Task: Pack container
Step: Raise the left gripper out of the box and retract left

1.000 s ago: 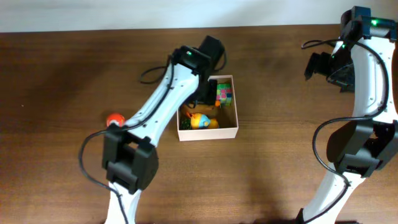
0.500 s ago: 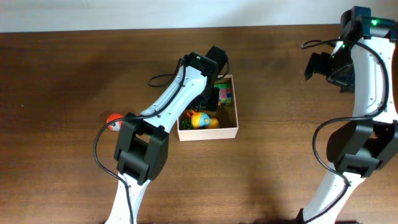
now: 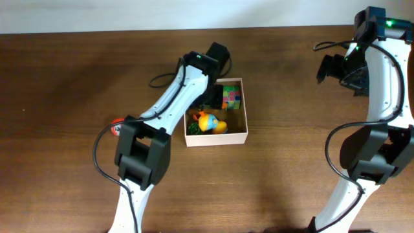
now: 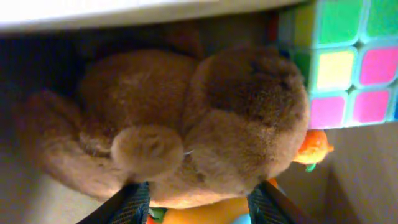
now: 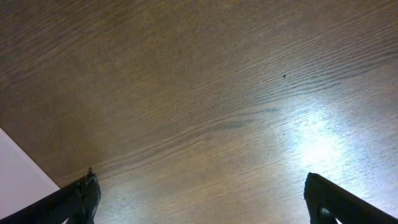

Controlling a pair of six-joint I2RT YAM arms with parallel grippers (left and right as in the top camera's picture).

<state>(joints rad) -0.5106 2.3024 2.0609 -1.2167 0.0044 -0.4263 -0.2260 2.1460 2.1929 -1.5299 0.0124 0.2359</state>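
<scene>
The desk (image 3: 65, 97) carries the container (image 3: 220, 138) near its middle. In it we see a bear (image 4: 186, 124) beside a cube (image 4: 339, 56), with our left claw (image 4: 200, 202) released, spread just above the bear. Our right claw (image 5: 202, 193) gapes over the desk, well apart.

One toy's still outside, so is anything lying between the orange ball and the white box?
Nothing on the table shows between the orange ball and the container. Only the left arm reaches above that stretch, hiding part of it, so something small under it cannot be ruled out.
</scene>
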